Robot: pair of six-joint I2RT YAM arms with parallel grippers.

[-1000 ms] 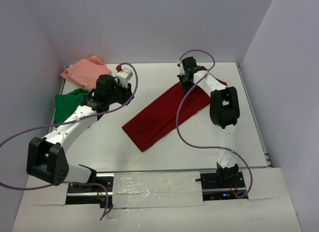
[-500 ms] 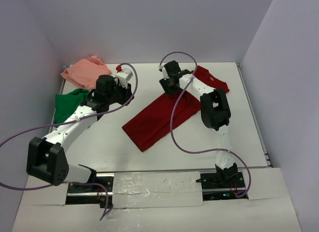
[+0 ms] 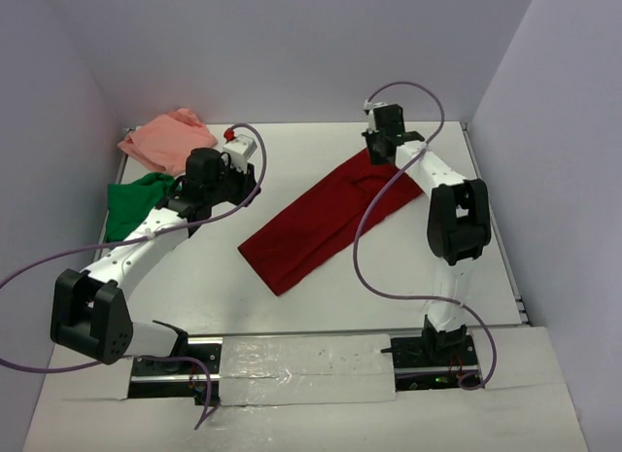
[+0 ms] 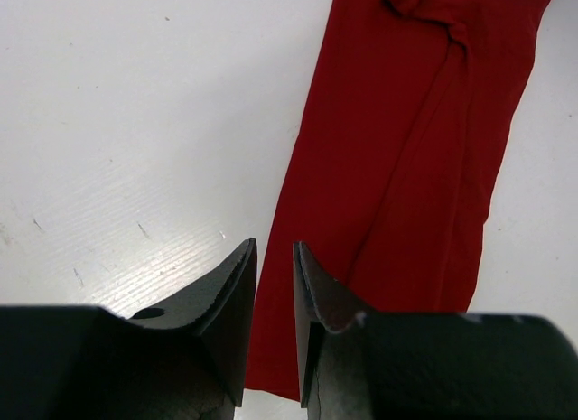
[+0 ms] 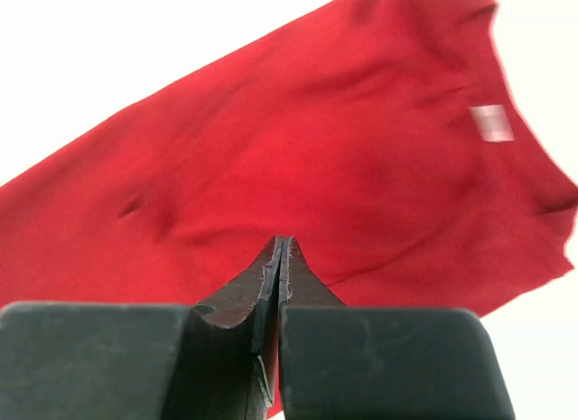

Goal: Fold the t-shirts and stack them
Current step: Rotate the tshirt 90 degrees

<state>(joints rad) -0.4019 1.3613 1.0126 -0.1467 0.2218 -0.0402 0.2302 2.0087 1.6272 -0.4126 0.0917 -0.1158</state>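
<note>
Moved since half a second ago: the right jaws, which stood over the left side of the dark red t-shirt's (image 3: 311, 224) far end, are now further right and further back, at that end's tip. They are pressed flat together with nothing between them. The right wrist view shows their tips over red cloth, though I cannot tell whether they touch it. That view alone shows a pale label (image 5: 490, 122) by the neck opening.

The left jaws stand a narrow gap apart and hold nothing. Only the left wrist view shows this gap, lined up with the shirt's long edge against the bare table (image 3: 214, 277). The left arm (image 3: 146, 243) has not shifted.

The shirt's far end, spread wider to the right before, now looks drawn in beneath the right arm (image 3: 457, 219). The shirt lies mid-table as a long band, its long axis running diagonally from near-left to far-right, neck end far-right.

Only the top view shows the bright green t-shirt (image 3: 131, 204) and the salmon pink t-shirt (image 3: 165, 141), close together at the far left.
</note>
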